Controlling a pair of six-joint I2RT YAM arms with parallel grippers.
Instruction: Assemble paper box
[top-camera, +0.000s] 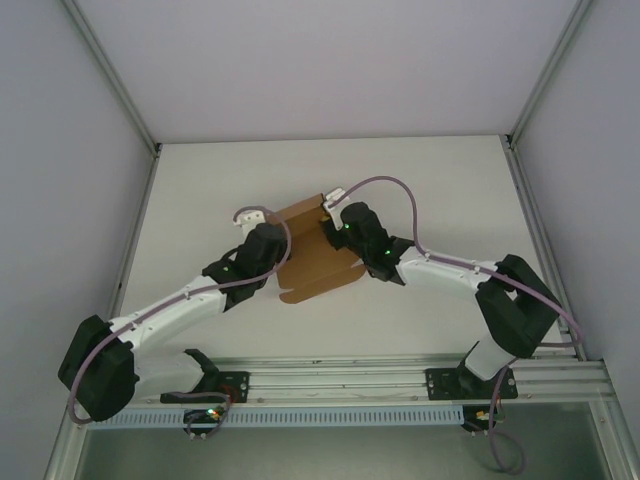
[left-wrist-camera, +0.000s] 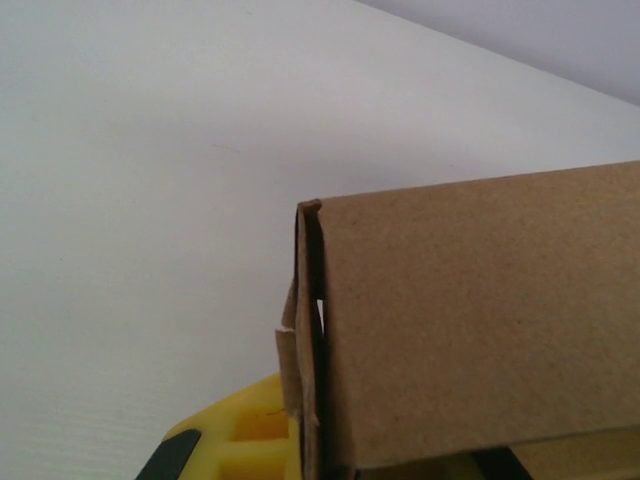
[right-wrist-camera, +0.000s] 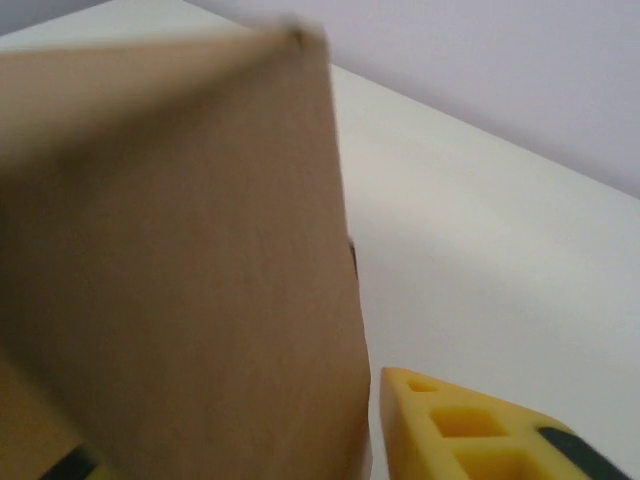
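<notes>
Left claw (top-camera: 268, 238): from the left wrist view I see one yellow finger (left-wrist-camera: 235, 440) low in frame, just beside a folded cardboard edge. The other finger is hidden behind the panel. This claw is clamped on the board.

Right claw (top-camera: 340, 218): the right wrist view shows a yellow finger (right-wrist-camera: 470, 430) at lower right, with a thin strip of white between it and the blurred cardboard face. The opposite finger is mostly cut off at the bottom corner. Grip state not readable here.

The paper box (top-camera: 315, 262) is held up above mid-tabletop (top-camera: 200, 180), directly between the two claws. It is a brown sheet, partly folded. Its long axis runs from the far side toward the arm bases, leaning a little to the right at the near end. The left claw sits at its left long edge, the right claw at its right long edge, both on the far half. The rounded flaps at the near end are loose and untouched.

In the left wrist view one panel (left-wrist-camera: 480, 320) is doubled over at a crease, with a small tab poking out at the fold.

Judgement: the two arms are equally close, on opposite edges. The next move depends on working across the short axis, with one claw bracing while the other turns a wall up. Risk: the sheet tilting in the air if only one side holds it.
</notes>
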